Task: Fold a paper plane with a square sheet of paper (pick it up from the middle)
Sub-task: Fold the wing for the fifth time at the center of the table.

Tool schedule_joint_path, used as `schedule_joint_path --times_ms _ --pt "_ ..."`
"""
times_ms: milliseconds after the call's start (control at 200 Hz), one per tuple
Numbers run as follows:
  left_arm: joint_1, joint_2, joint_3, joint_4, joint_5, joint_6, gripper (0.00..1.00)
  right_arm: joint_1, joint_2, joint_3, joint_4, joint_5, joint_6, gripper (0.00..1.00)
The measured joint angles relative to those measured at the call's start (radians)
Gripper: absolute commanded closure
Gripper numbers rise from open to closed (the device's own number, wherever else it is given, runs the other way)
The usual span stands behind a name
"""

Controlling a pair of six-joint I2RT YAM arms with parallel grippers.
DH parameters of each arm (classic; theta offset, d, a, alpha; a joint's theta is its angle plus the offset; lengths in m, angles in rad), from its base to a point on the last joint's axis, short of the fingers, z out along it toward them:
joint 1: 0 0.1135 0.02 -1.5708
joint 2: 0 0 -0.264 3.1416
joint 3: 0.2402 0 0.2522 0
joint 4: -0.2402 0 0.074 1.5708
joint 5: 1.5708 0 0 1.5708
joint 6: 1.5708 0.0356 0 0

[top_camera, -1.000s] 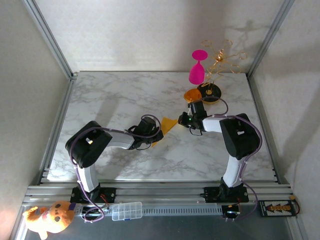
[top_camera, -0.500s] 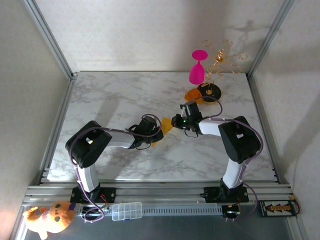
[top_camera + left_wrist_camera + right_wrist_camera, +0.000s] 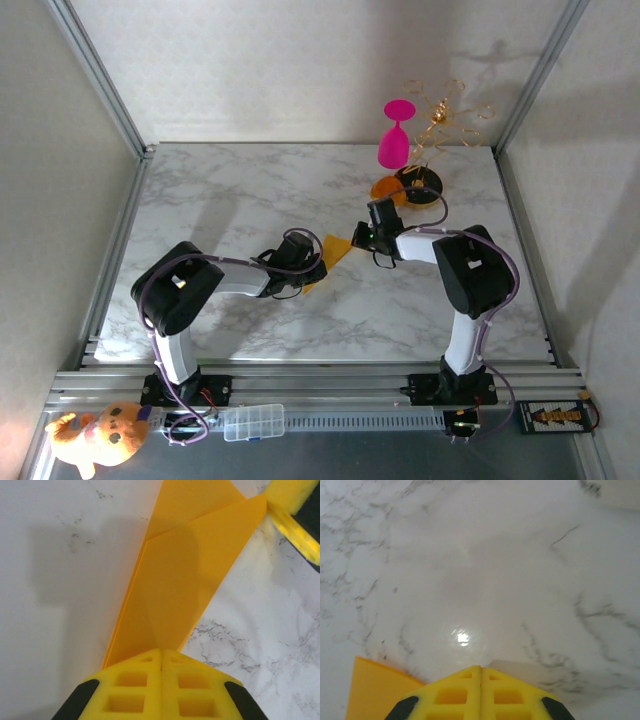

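Since half a second ago the right fingers (image 3: pixel 475 677) have drawn back slightly with the far tip of the square sheet of paper (image 3: pixel 185 575). Nearest, the left fingers (image 3: pixel 155 665) are clamped on its near end, the creased pointed shape fanning away from them over the desk (image 3: pixel 60 555). Beyond, the right fingers are pressed together on the far tip. Thin, light and limp, it would probably crumple or slip; better gripped along the stiffer folded crease.
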Motion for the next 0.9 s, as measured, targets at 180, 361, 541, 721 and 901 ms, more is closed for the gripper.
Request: schedule_joint_path --times_ms 180,361,541,721,901 --pt "0.0 0.0 0.007 -0.011 0.0 0.0 1.0 0.059 -0.026 0.003 -0.019 0.002 -0.026 0.94" --pt "0.0 0.0 0.012 -0.023 0.0 0.001 1.0 0.097 -0.14 -0.059 -0.023 0.038 0.026 0.91" --pt "0.0 0.0 0.014 -0.029 0.0 0.003 1.0 0.097 -0.219 -0.085 -0.064 0.151 0.06 0.86" --pt "0.0 0.0 0.016 -0.032 0.0 0.003 1.0 0.097 -0.24 -0.084 -0.041 0.092 0.047 0.88" --pt "0.0 0.0 0.021 -0.041 0.0 0.004 1.0 0.098 -0.159 -0.084 0.025 -0.094 0.052 0.92"
